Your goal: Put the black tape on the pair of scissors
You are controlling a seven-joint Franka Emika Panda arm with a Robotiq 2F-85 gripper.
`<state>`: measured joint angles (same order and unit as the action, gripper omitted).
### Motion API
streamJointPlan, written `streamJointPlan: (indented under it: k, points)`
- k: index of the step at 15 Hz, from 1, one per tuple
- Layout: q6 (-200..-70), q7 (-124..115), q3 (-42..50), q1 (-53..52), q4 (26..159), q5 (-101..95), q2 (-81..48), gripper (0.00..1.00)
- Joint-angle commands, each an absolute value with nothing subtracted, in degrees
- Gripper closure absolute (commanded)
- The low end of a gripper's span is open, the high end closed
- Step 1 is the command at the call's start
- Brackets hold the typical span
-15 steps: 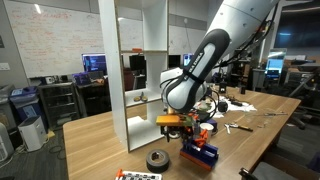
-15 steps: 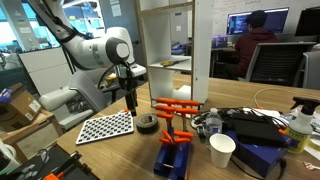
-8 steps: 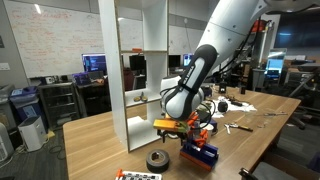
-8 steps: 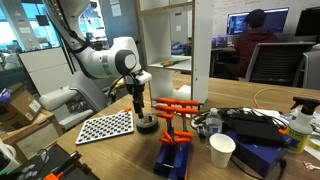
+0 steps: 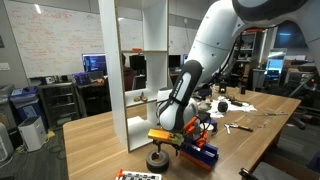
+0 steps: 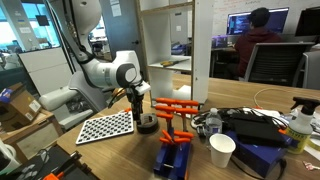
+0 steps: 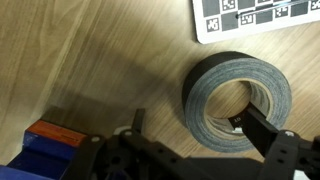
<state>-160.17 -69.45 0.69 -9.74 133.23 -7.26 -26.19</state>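
Observation:
The black tape lies flat on the wooden table; it also shows in both exterior views. My gripper is open and low over it. One finger is above the roll's hollow, the other above the table left of it. In both exterior views the gripper points straight down at the roll. A checkerboard card lies just beyond the tape. It is partly in the wrist view.
A blue-and-orange block sits close beside the tape. A checkerboard card lies on its other side. A tall white shelf unit stands behind. A paper cup and clutter fill the table's far part.
The arm has lowered and shifted toward the tape; the gripper, above the roll a second ago, is still above it. The tape has not moved.

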Motion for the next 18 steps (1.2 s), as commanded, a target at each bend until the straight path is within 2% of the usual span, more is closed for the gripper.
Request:
streamJointPlan:
  k: [1, 15, 16, 18]
  points:
    - [-162.77, -67.81, 2.28, -11.47, 130.76, -3.78, -30.41, 0.0]
    - [-164.1, -63.79, 3.57, -12.53, 124.02, 1.45, -40.78, 0.0]
    - [-164.01, -63.45, 3.52, -12.46, 123.73, 1.44, -40.95, 0.16]
    - [-164.25, -63.07, 4.29, -13.13, 123.64, 0.86, -41.24, 0.32]
